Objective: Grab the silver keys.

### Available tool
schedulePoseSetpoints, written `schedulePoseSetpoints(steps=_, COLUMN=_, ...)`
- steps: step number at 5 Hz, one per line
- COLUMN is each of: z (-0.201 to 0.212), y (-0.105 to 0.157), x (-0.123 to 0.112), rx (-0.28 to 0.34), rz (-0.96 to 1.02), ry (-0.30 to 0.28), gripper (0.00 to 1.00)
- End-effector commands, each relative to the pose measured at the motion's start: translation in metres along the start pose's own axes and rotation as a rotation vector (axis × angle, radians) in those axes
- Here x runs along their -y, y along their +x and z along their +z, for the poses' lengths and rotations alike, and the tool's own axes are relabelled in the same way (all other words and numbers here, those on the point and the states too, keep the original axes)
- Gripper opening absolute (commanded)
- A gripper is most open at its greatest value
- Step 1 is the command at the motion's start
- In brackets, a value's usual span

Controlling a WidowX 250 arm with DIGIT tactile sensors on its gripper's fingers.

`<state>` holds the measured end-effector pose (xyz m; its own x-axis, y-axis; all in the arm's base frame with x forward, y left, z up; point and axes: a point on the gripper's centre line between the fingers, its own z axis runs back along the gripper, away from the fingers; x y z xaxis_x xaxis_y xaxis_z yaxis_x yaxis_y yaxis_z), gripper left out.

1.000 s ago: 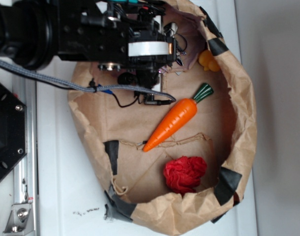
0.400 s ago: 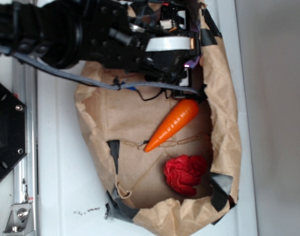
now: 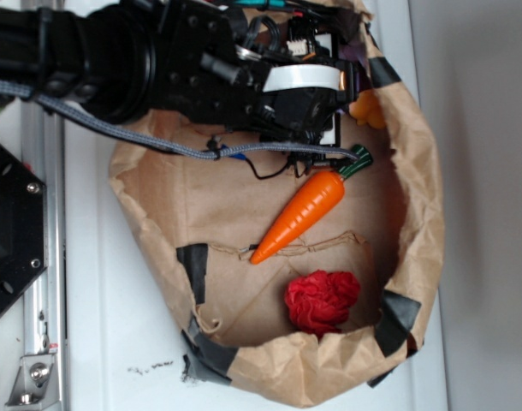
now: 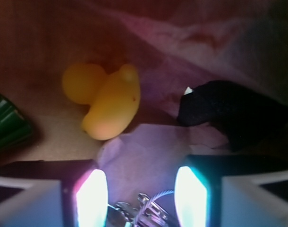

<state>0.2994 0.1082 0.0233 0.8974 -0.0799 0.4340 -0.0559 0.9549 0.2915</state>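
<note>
End effector [image 4: 140, 201] sits over the far end of the paper bag [image 3: 419, 214], fingers [image 4: 92, 198] apart, not clenched. Keys [image 4: 141, 213] lie between the fingers at the bottom edge of the wrist view, on a pale purple sheet [image 4: 144, 156]; contact can't be told. Yellow rubber duck [image 4: 111, 101] just beyond. Carrot [image 3: 299, 214] and red cloth [image 3: 321, 301] mid-bag. No readable writing or labels anywhere.

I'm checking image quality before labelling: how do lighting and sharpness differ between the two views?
Exterior: bright, even light, the carrot sharp. Wrist: dim and soft, a purple-pink cast; the fingers glare white; the silver keys glint between them at the bottom edge; the yellow duck slightly blurred.
</note>
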Motion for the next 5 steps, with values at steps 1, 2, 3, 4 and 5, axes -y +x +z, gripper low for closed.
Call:
schedulePoseSetpoints(steps=1, z=0.002, y=0.000, x=-0.005, rx=-0.022, rz=-0.030, ry=0.024, gripper=0.00)
schedulePoseSetpoints(steps=2, z=0.006, y=-0.002, x=-0.005, rx=-0.027, rz=-0.038, ry=0.019, gripper=0.00)
schedulePoseSetpoints(steps=3, z=0.014, y=-0.007, x=-0.004, rx=-0.035, rz=-0.046, ry=-0.003, gripper=0.00)
schedulePoseSetpoints(steps=4, z=0.033, y=-0.011, x=-0.005, rx=-0.060, rz=-0.037, ry=-0.055, gripper=0.00)
schedulePoseSetpoints(steps=5, z=0.078, y=-0.016, x=-0.003, rx=-0.148, rz=-0.052, ry=-0.274, gripper=0.00)
